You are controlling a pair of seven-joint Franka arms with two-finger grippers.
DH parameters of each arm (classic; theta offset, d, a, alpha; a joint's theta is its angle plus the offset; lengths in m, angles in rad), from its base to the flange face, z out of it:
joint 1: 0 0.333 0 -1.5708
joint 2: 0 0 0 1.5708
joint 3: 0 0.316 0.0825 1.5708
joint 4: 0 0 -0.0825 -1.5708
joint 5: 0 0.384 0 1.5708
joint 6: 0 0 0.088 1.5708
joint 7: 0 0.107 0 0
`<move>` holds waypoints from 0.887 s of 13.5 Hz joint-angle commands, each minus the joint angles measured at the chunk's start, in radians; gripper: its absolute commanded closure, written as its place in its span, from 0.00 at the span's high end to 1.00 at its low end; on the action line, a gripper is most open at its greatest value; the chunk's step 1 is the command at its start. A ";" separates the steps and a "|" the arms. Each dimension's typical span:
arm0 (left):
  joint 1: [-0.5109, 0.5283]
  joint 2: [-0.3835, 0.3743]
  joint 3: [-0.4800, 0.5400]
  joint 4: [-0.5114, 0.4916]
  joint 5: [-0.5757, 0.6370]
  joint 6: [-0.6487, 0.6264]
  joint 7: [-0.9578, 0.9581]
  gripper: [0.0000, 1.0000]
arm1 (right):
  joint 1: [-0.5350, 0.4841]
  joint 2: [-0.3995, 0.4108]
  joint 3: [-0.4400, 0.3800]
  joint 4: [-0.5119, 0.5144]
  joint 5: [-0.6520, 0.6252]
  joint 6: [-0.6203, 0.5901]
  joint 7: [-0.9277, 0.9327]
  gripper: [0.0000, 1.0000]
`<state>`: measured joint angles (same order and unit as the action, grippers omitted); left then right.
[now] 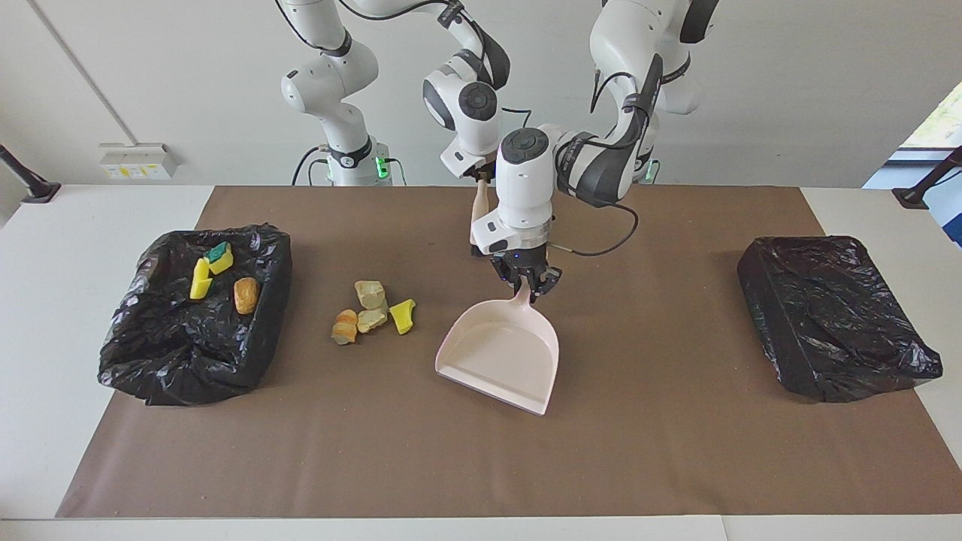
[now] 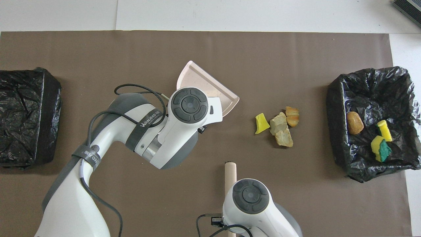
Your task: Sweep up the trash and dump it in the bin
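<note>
Pale pink dustpan (image 1: 502, 353), smooth plastic w/ shovel-shaped tray and thin handle, clamped at handle by left gripper (image 1: 528, 288), tilted, open lip resting on mat. Right gripper (image 1: 481, 178) closed on tan cylindrical handle (image 2: 230, 170), matte, rounded end; whatever hangs below it hidden by left arm.

Trash pile (image 1: 371, 312) on mat beside dustpan, toward right arm's end: rough tan chunks, orange-brown crusty bit, yellow sponge wedge (image 1: 403, 315), porous. More in open bin (image 1: 197, 315) at that end: glossy crinkled black liner, holding yellow sponge piece, green-topped sponge (image 1: 219, 256), rounded brown chunk (image 1: 246, 294). Second black-lined bin (image 1: 833, 315) at left arm's end, liner lying flat across top.

Nothing between dustpan and pile.

Brown paper-like mat (image 1: 646, 451), matte, faintly speckled, over white table (image 1: 45, 248). Plain white wall, window at edge.
</note>
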<state>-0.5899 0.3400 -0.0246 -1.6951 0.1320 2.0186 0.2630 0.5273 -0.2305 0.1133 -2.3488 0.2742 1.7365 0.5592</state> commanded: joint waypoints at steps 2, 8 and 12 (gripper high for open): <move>0.056 -0.015 -0.008 -0.015 -0.032 -0.031 0.168 0.00 | -0.162 -0.082 0.003 -0.010 -0.046 -0.101 -0.163 0.00; 0.030 -0.058 -0.011 -0.092 -0.032 -0.034 0.257 0.00 | -0.460 -0.076 0.009 0.026 -0.225 -0.080 -0.409 0.00; 0.007 -0.105 -0.009 -0.179 -0.031 0.000 0.286 0.00 | -0.553 0.064 0.009 0.095 -0.396 0.078 -0.505 0.00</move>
<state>-0.5569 0.3018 -0.0470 -1.7843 0.1125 1.9890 0.5237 0.0120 -0.2725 0.1079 -2.3259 -0.0571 1.7771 0.0964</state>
